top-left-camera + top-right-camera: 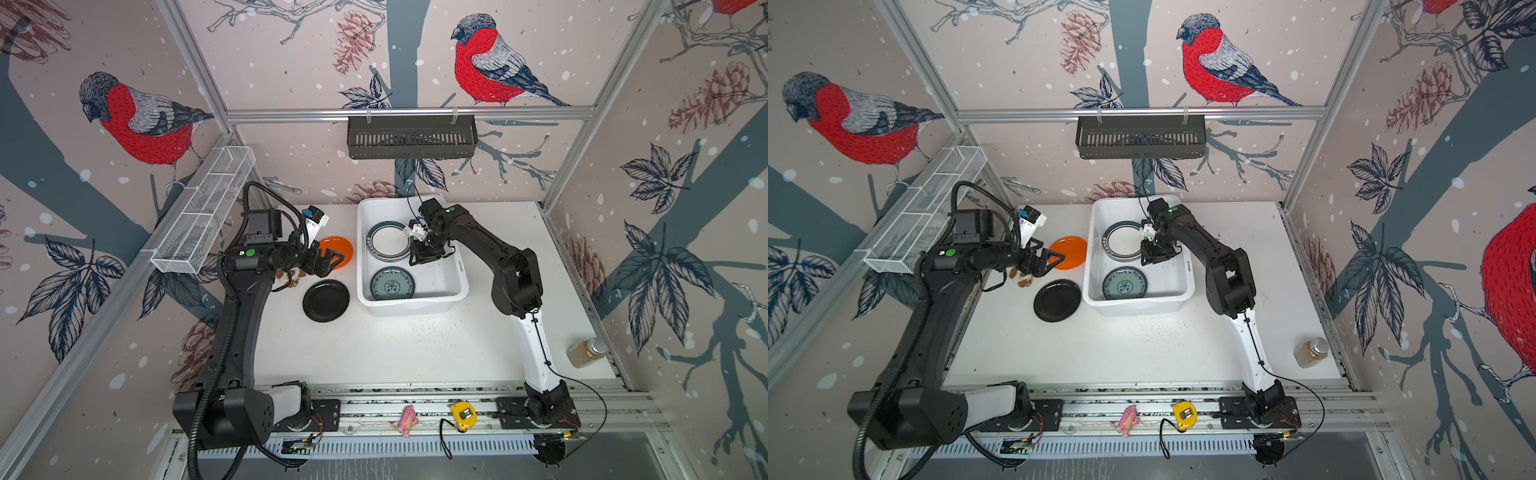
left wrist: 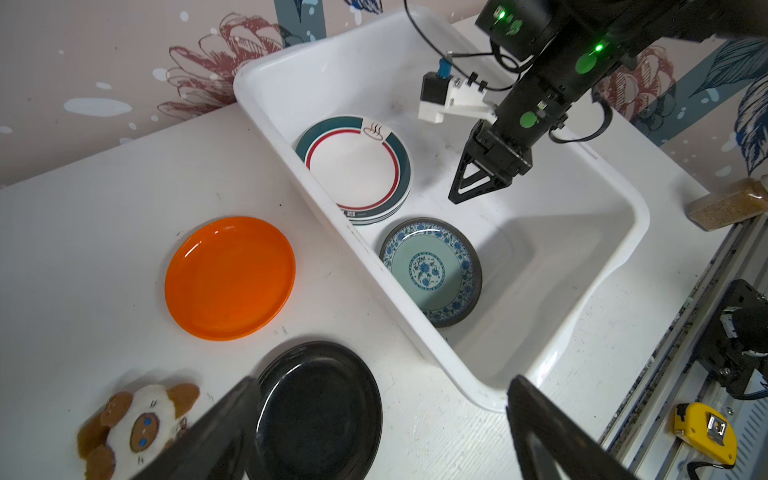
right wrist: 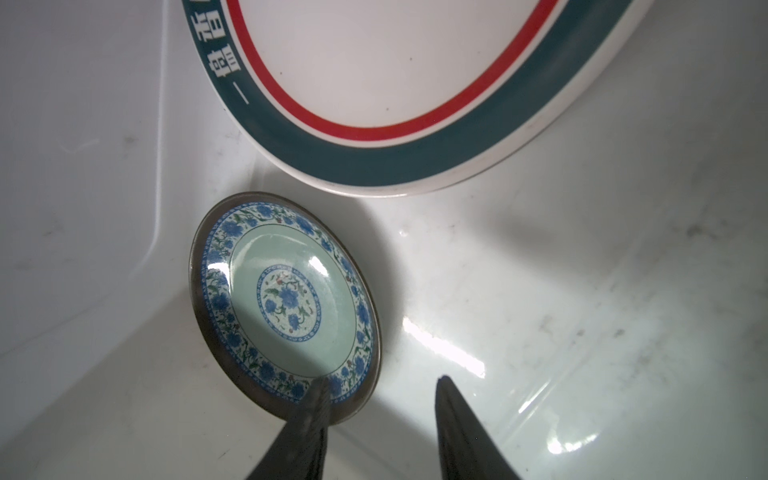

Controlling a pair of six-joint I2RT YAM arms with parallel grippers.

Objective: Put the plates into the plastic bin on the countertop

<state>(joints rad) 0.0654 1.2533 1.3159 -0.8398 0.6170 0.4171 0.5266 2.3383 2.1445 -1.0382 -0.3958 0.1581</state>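
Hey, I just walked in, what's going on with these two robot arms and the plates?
Two robot arms are loading plates into the white bin. A stack of white banded plates and a blue-flowered plate already lie inside. The right gripper hangs over the bin floor, fingers apart and empty. The orange plate and black plate sit on the countertop beside the bin, with the left gripper open near them, holding nothing.

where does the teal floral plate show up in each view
In a top view: teal floral plate on the plastic bin floor, front-left corner.
In a top view: same corner.
Left wrist: inside the bin, close to its wall.
Right wrist: on the bin floor, close up.
Shared landmark: the banded white plate beside it, in all four.
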